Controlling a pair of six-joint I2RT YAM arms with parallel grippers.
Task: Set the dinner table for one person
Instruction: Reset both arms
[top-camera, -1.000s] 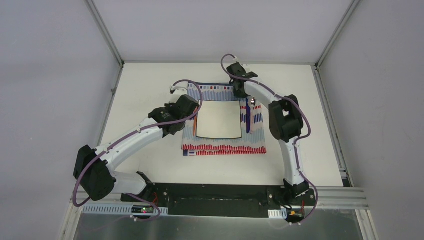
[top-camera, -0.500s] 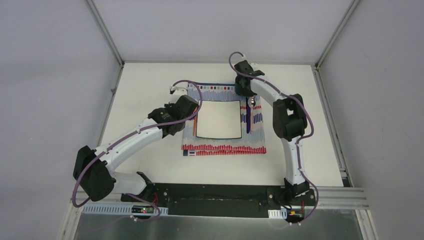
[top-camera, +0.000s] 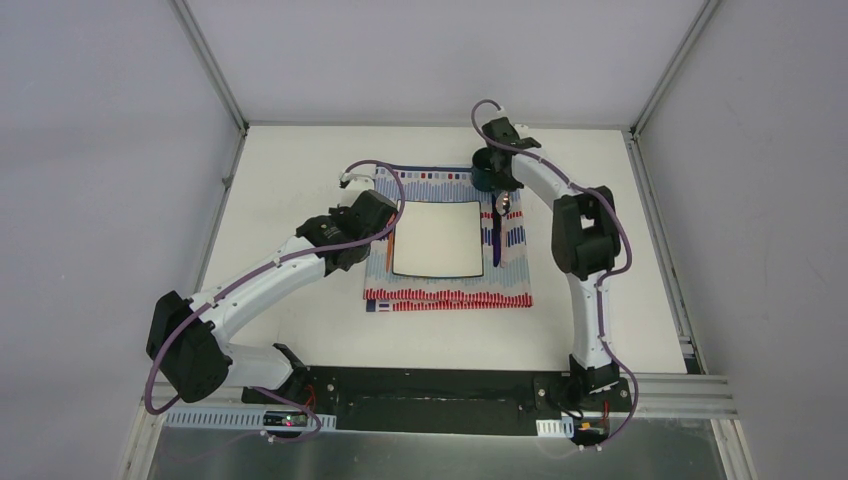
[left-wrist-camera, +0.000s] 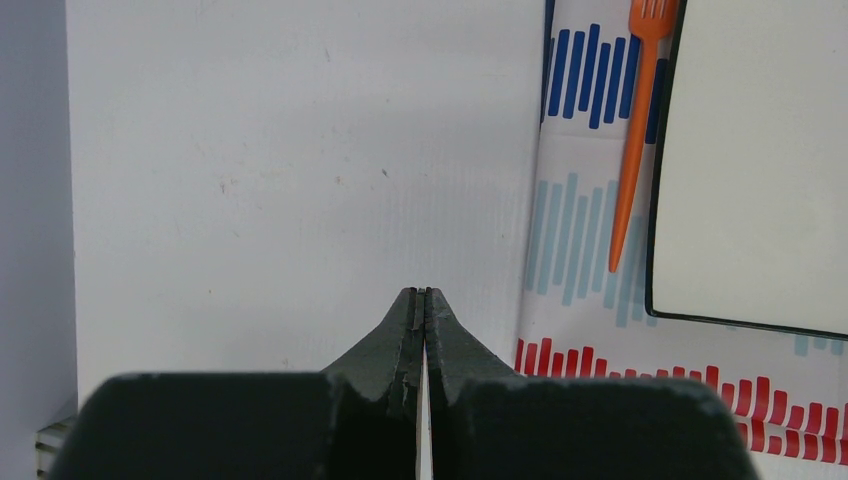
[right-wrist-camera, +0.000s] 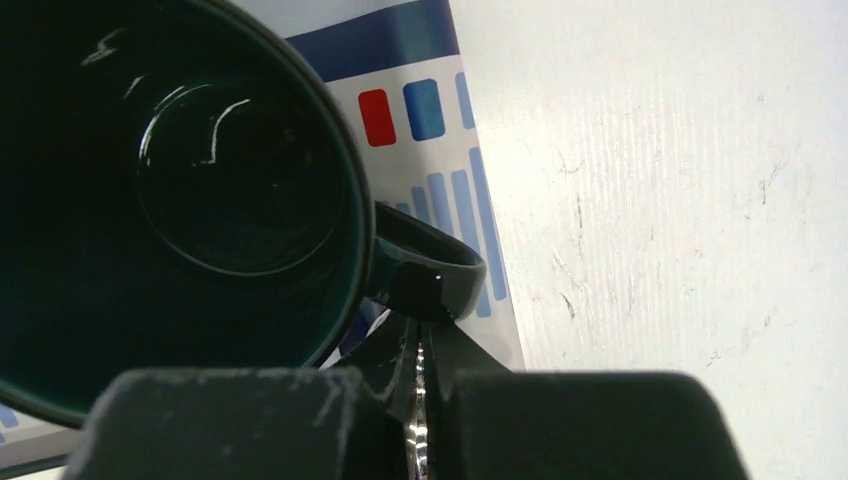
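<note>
My top camera sits high up behind both arms and looks down on the whole dinner table (top-camera: 290, 170). My left wrist camera is low and close. It looks past the left gripper (left-wrist-camera: 421, 300) at the table, the striped cloth (left-wrist-camera: 570, 250), an orange fork (left-wrist-camera: 630, 140) and the white plate (left-wrist-camera: 760, 160). My right wrist camera looks past the right gripper (right-wrist-camera: 419, 335), very close to a dark mug (right-wrist-camera: 180, 200). I see the cloth in all three views.

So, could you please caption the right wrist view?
Right pincer, shut, at the handle of the dark mug, striped cloth beneath.
</note>
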